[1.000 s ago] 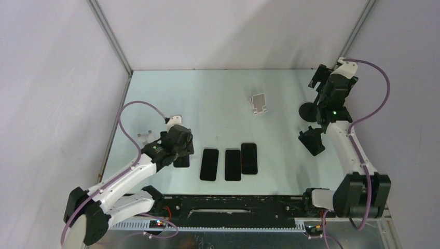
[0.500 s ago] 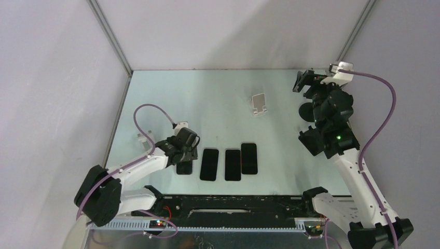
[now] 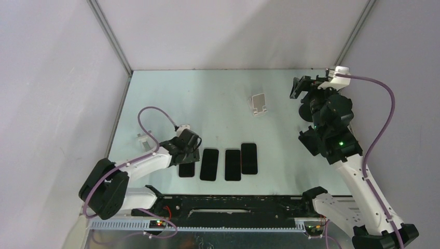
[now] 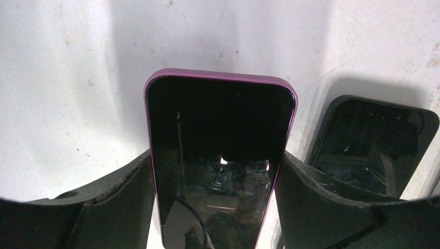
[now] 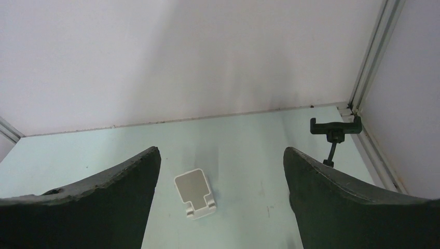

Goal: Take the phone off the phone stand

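My left gripper [image 3: 190, 153] is low over the table, shut on a purple-edged phone [image 3: 186, 168] with a dark screen. In the left wrist view the phone [image 4: 220, 119] sits between my fingers [image 4: 124, 192], lying flat close to the table, left of a black phone [image 4: 373, 140]. An empty white phone stand [image 3: 259, 104] stands at the back middle. My right gripper [image 3: 297, 88] is raised at the back right, open and empty. In its view the gripper [image 5: 220, 155] faces the white stand [image 5: 196, 193].
Three black phones [image 3: 233, 164] lie in a row right of the purple one. A small white stand [image 3: 142, 137] sits at the left. Black stands [image 3: 311, 141] sit under the right arm. A black clamp holder [image 5: 334, 129] stands in the far right corner by the wall.
My left gripper has moved down with the purple phone, bringing it low beside the row of phones. My right arm has lifted and turned left toward the white stand.
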Action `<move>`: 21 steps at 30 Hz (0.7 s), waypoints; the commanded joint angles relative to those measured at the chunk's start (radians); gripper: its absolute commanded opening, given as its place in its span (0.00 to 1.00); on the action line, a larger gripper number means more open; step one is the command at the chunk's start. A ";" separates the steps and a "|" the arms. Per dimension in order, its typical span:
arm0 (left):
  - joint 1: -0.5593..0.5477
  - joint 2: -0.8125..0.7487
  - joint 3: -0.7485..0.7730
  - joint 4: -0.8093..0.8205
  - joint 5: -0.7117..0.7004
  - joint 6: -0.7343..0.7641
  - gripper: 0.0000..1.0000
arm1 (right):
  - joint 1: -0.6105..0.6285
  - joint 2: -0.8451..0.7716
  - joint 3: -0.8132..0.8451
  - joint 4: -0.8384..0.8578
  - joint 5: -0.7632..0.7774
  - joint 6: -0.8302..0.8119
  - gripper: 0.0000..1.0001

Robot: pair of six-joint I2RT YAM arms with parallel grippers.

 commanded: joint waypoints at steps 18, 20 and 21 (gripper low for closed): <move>-0.246 0.177 -0.007 0.109 0.092 -0.198 0.08 | 0.011 -0.059 0.010 -0.058 0.024 0.043 0.90; -0.247 0.172 -0.009 0.104 0.084 -0.201 0.08 | 0.010 -0.061 0.008 -0.061 0.024 0.041 0.90; -0.246 0.168 -0.009 0.102 0.082 -0.199 0.08 | 0.011 -0.061 0.009 -0.061 0.024 0.041 0.90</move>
